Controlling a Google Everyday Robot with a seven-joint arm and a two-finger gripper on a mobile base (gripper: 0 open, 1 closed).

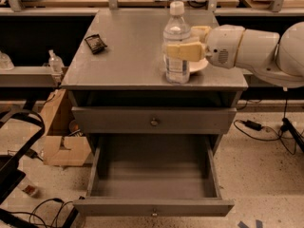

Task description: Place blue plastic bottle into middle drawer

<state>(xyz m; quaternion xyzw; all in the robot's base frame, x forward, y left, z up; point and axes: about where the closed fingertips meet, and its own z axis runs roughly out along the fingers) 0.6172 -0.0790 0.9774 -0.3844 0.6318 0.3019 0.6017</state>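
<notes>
The blue plastic bottle (176, 68), clear and white-capped, stands upright with the gripper (182, 49) clamped round it, half-hiding a white bowl (201, 65). The grey metal middle drawer (152, 207) lies open below.

The gripper (180, 42), at the front right of the cabinet top (128, 61), clasps the blue plastic bottle (176, 68) with its far finger hidden behind it, the white bowl (199, 66) shows only as a sliver, the arm (266, 51) runs off the right edge, and the small dark thing (96, 43) is perhaps a wrapper.
</notes>
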